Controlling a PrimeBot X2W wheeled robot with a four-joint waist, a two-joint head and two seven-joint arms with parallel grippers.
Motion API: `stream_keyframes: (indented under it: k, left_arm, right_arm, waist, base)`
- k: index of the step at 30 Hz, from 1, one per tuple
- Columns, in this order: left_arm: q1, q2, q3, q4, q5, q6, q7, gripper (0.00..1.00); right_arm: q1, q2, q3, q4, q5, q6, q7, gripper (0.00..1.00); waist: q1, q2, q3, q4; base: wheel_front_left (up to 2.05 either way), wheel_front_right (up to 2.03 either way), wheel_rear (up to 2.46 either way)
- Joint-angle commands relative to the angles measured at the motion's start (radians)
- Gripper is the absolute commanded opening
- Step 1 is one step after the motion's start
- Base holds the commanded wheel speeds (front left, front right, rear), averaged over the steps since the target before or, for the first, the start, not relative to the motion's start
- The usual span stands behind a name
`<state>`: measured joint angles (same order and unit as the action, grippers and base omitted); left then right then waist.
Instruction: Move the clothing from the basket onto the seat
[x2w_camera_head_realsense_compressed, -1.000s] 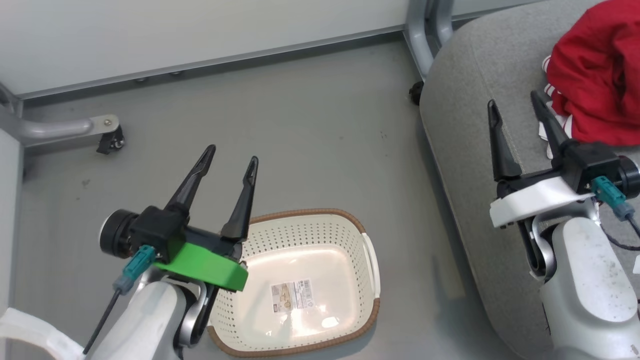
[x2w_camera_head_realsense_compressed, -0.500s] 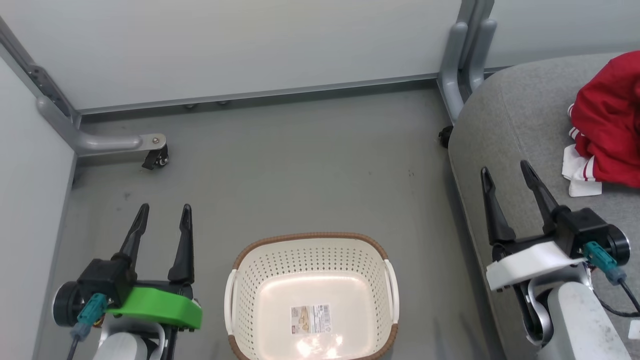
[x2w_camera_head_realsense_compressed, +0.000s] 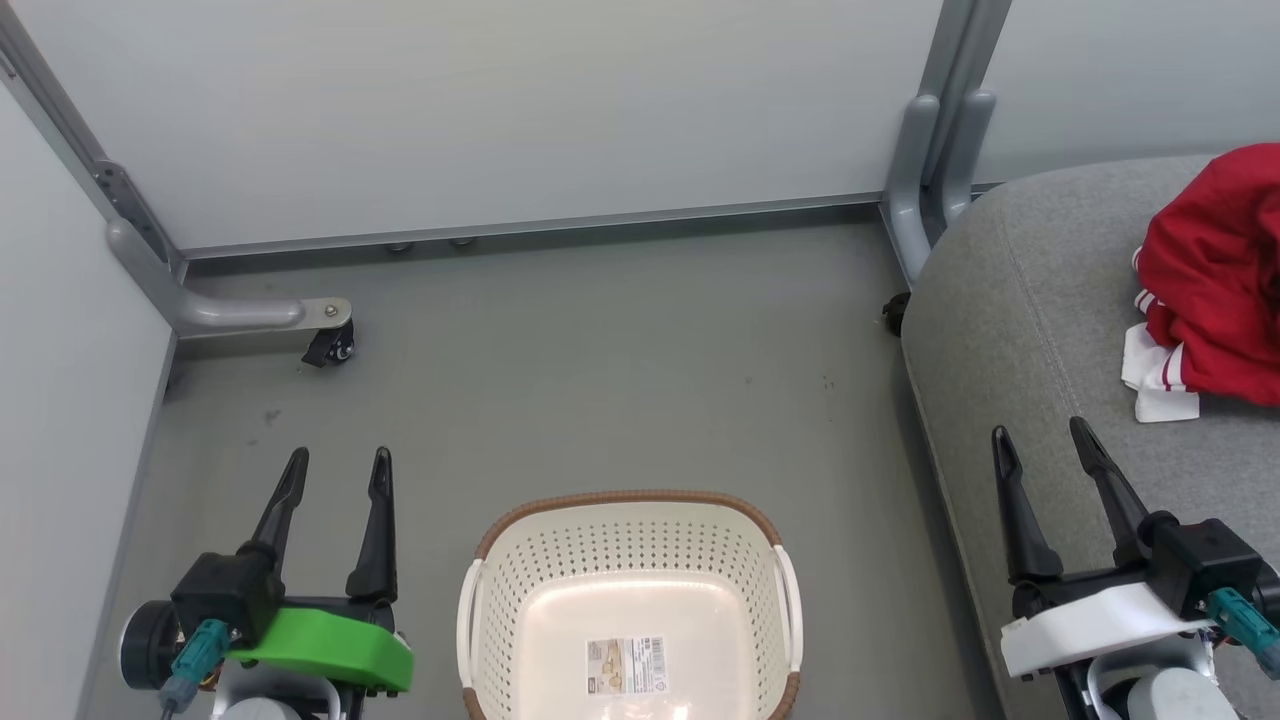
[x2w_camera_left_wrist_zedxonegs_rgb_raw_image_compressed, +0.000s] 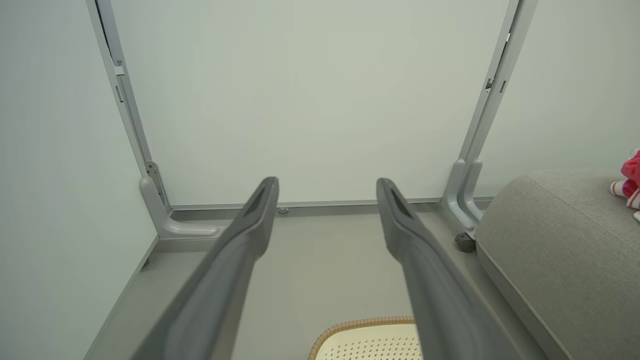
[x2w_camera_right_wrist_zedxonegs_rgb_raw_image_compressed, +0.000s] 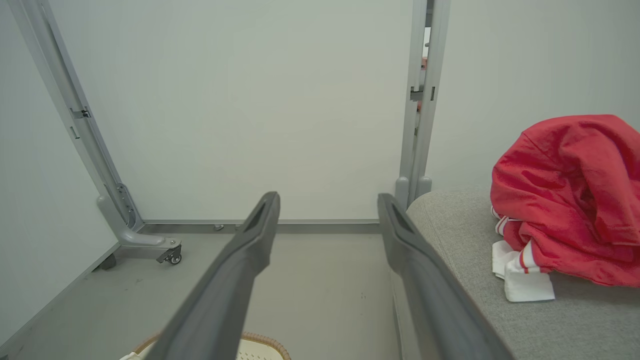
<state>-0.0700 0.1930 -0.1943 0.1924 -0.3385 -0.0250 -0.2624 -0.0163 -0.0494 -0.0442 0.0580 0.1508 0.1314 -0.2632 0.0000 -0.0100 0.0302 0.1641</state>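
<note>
The clothing (x2w_camera_head_realsense_compressed: 1215, 290) lies heaped on the seat (x2w_camera_head_realsense_compressed: 1010, 330), the basket (x2w_camera_head_realsense_compressed: 625, 497) bare but for its label (x2w_camera_head_realsense_compressed: 624, 665), so the job looks finished; left end effector (x2w_camera_head_realsense_compressed: 339, 458) and right end effector (x2w_camera_head_realsense_compressed: 1038, 428) hang parted, holding nothing.

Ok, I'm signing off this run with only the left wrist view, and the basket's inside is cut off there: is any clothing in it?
Observer: No. The head view shows the basket holding just a label sticker on its floor.
Operator: And the red scrap at my right edge?
Observer: That's the clothing, a red heap with white trim lying on the seat.
Operator: Right gripper carrying anything?
Observer: No, the right gripper is open with nothing between its fingers.
</note>
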Motion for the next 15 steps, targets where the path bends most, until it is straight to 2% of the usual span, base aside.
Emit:
stream_keyframes:
  k: [1, 15]
  left_arm:
    - [0.016, -0.006, 0.007, -0.001, 0.014, -0.004, -0.003, 1.0]
    - [0.023, -0.016, 0.026, 0.009, 0.059, -0.015, -0.003, 1.0]
  right_arm:
    - [0.02, -0.003, -0.001, -0.009, 0.008, -0.001, -0.002, 1.0]
    - [0.043, -0.002, 0.006, -0.025, -0.004, -0.001, -0.002, 1.0]
  waist:
    - [0.0, 0.01, -0.001, 0.0]
    - [0.0, 0.01, -0.009, 0.003]
  base:
    - [0.0, 0.0, 0.0]
    - [0.0, 0.0, 0.0]
